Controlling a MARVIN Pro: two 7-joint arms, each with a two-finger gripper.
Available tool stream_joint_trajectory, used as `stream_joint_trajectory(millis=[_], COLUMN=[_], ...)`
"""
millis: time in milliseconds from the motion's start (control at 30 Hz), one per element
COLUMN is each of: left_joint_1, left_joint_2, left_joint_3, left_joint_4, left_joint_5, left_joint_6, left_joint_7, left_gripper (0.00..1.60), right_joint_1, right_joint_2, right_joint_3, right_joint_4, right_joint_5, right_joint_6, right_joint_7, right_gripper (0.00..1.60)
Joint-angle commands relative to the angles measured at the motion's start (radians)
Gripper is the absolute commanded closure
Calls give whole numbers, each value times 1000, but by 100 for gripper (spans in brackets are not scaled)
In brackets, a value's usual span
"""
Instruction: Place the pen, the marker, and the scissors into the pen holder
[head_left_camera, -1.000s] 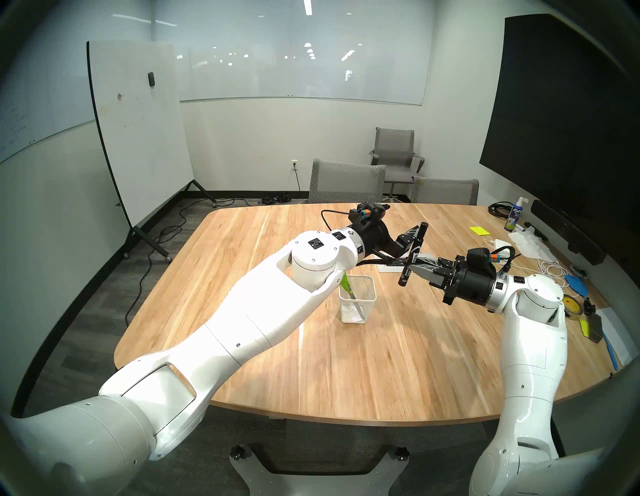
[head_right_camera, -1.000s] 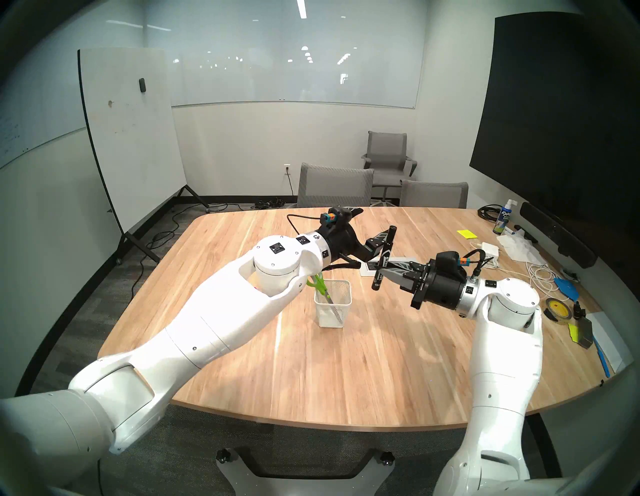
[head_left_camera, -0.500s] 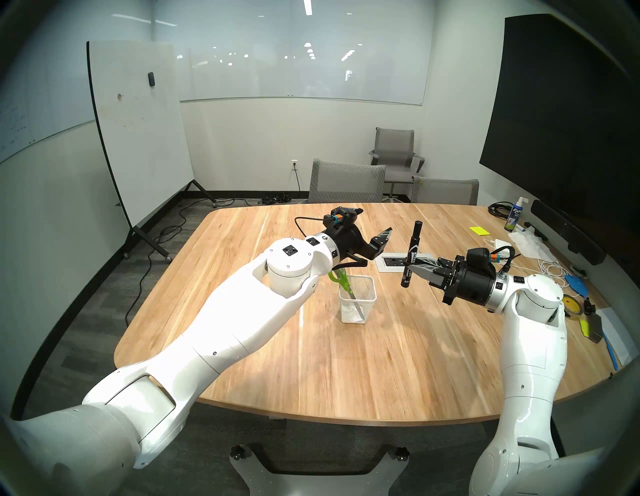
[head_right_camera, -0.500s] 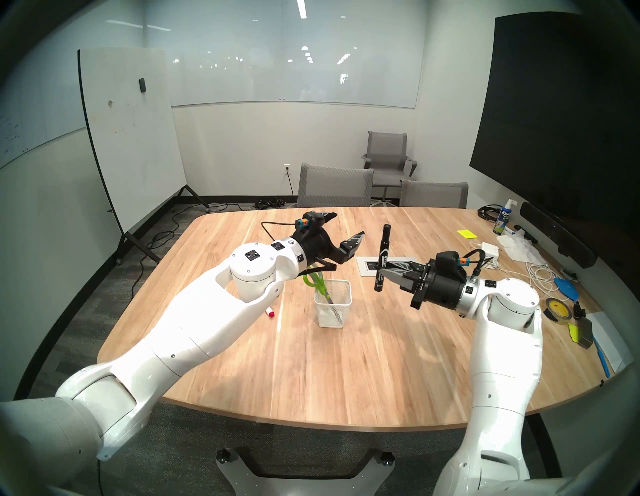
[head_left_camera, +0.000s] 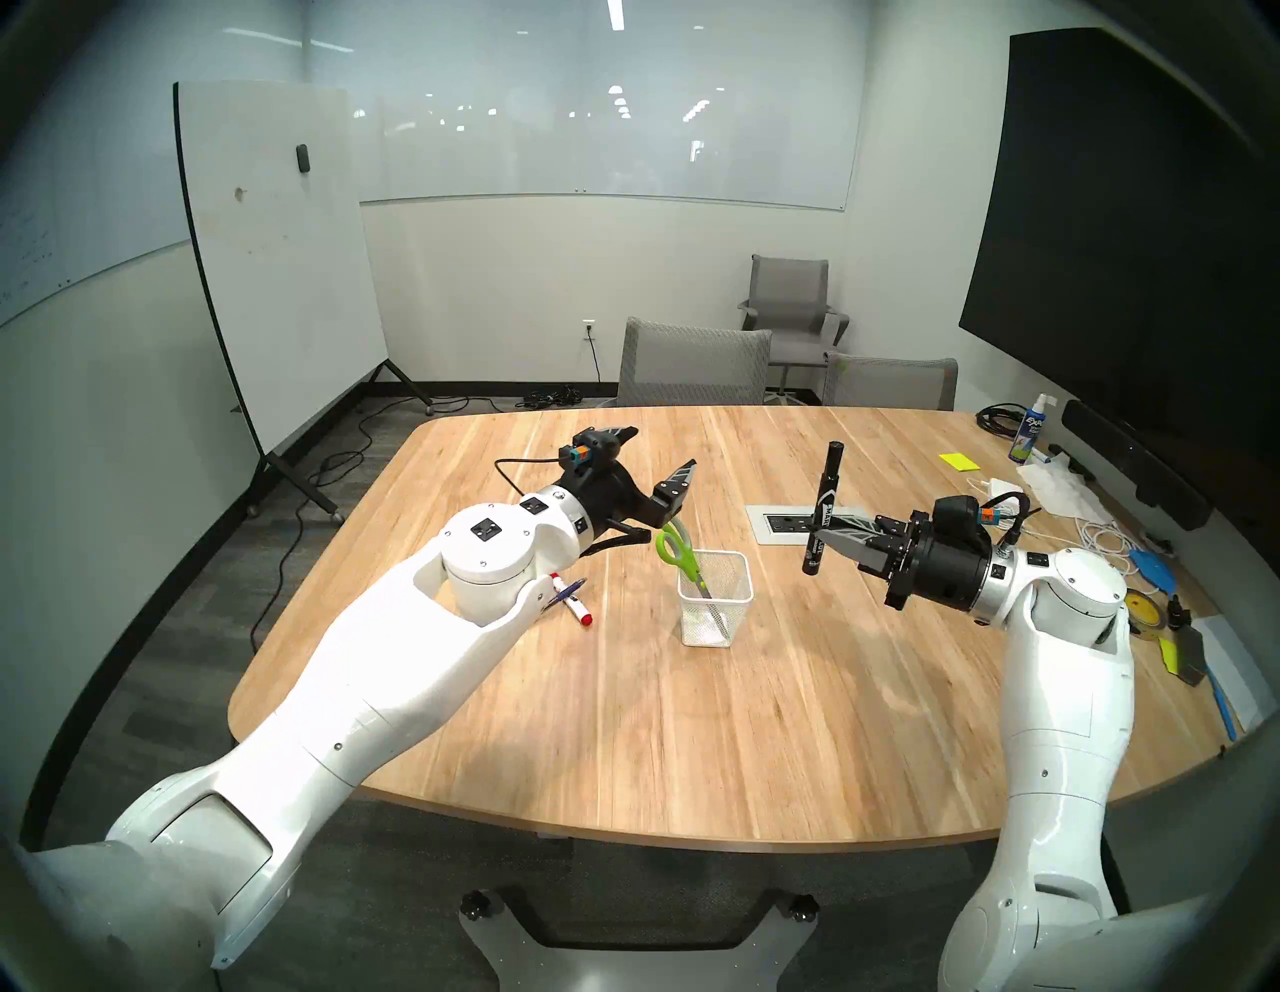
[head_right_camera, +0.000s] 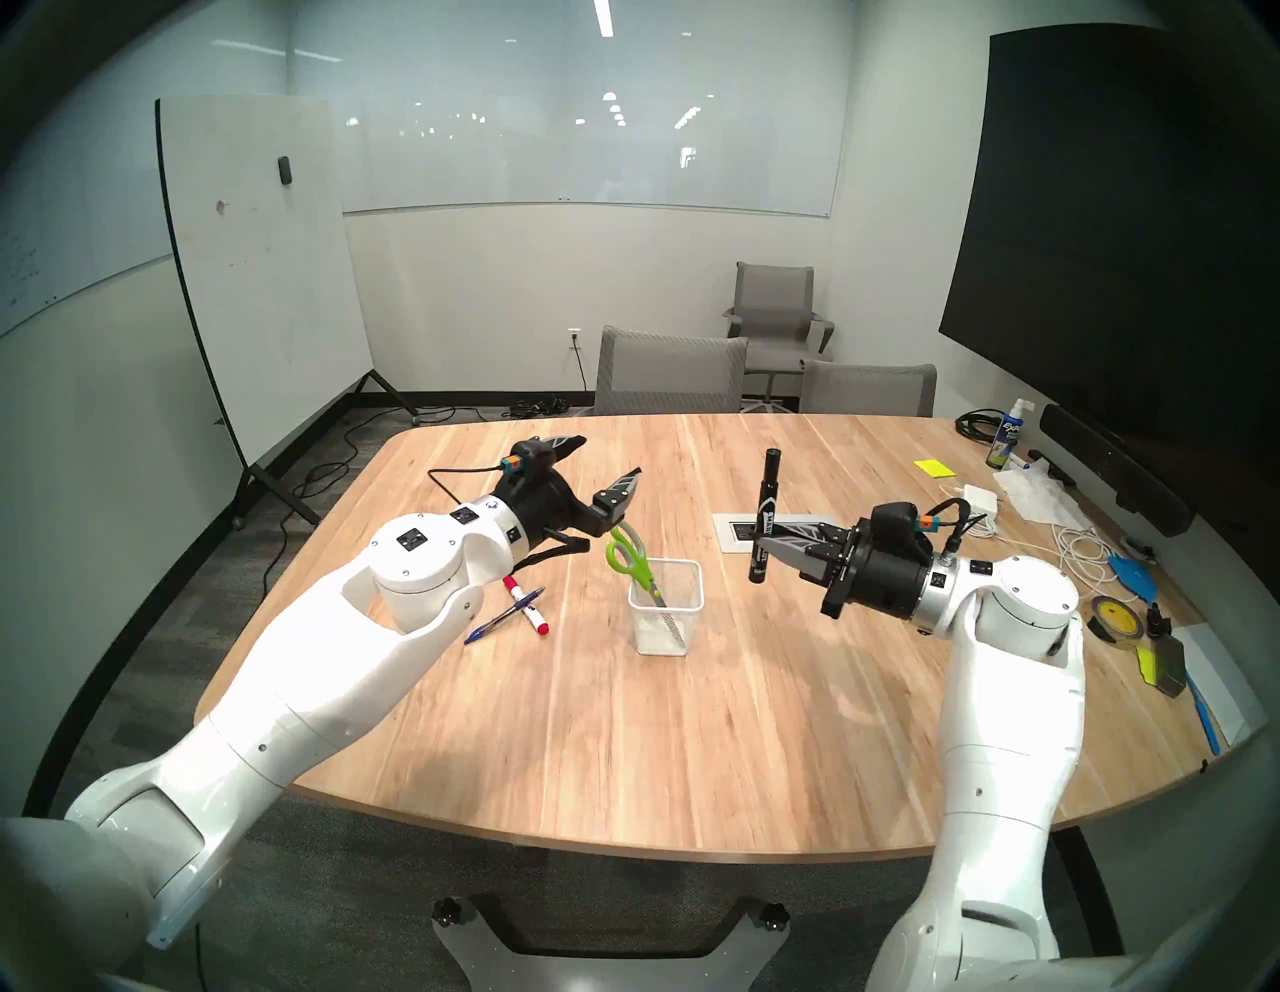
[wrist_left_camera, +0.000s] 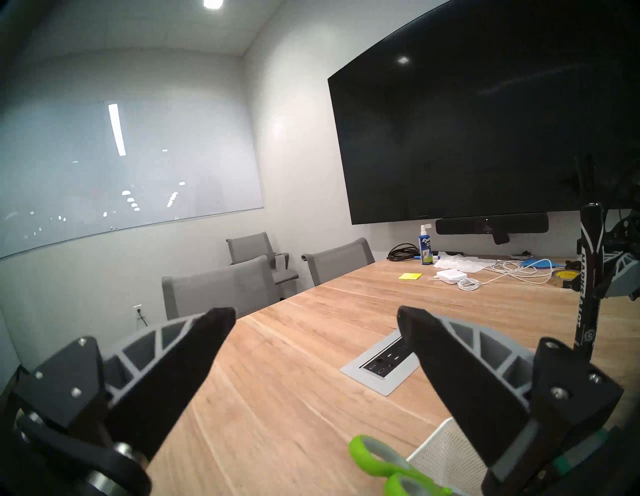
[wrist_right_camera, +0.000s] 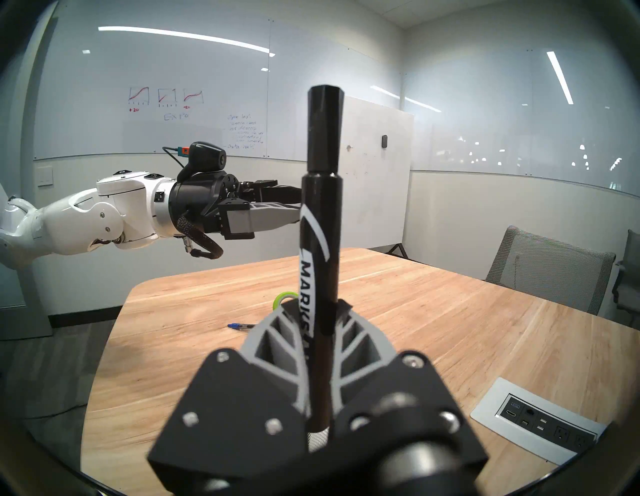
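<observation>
The white mesh pen holder (head_left_camera: 717, 599) stands mid-table with the lime-green scissors (head_left_camera: 675, 547) in it, blades down and handles leaning left. My right gripper (head_left_camera: 821, 533) is shut on an upright black marker (head_left_camera: 828, 499), held above the table to the holder's right; the marker also shows in the right wrist view (wrist_right_camera: 320, 194). My left gripper (head_left_camera: 661, 449) is open and empty, above and behind the scissors' handles. The blue pen (head_right_camera: 505, 615) lies on the table by my left forearm, crossed with a white marker with red ends (head_right_camera: 528, 607).
A power outlet panel (head_left_camera: 779, 524) is set in the wooden table (head_left_camera: 692, 727) below the black marker. A spray bottle (head_left_camera: 1032, 429), sticky notes (head_left_camera: 959, 461), cables and a tape roll (head_left_camera: 1143, 609) crowd the right side. Grey chairs (head_left_camera: 692, 360) stand beyond the far edge.
My left arm has drawn back to the left, away from the black marker, uncovering the blue pen and the white marker. My right gripper has stayed put with the black marker.
</observation>
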Motion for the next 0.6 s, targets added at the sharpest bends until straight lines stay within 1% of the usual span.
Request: stream_joint_trajectory(millis=[0, 133, 167, 200, 333, 400, 433, 467, 567], left_joint_1=[108, 166, 166, 193, 252, 279, 279, 305, 345], left_joint_2=[110, 159, 159, 177, 212, 224, 224, 233, 248], left_joint_3=[-73, -114, -114, -141, -196, -221, -221, -245, -280], left_joint_4=[-103, -141, -141, -150, -170, -175, -175, -180, -189], left_joint_5=[-7, -8, -8, -25, -53, -68, -68, -85, -107], left_joint_6=[-48, -72, -72, -85, -111, -127, -127, -140, -159], left_joint_7=[31, 59, 59, 66, 83, 89, 89, 95, 103], left_gripper=[0, 0, 0, 0, 0, 0, 0, 0, 0], right_joint_1=[14, 14, 14, 14, 14, 14, 14, 14, 14], right_joint_2=[1, 1, 1, 1, 1, 1, 1, 1, 1], right_joint_3=[-1, -1, -1, -1, -1, -1, -1, -1, -1], right_joint_4=[-17, -17, -17, -17, -17, -17, -17, -17, -17], right_joint_5=[9, 8, 8, 8, 8, 8, 8, 8, 9], right_joint_6=[1, 1, 1, 1, 1, 1, 1, 2, 2], right_joint_7=[-1, -1, -1, -1, -1, -1, -1, -1, -1], right_gripper=[160, 160, 160, 160, 160, 160, 160, 160, 160])
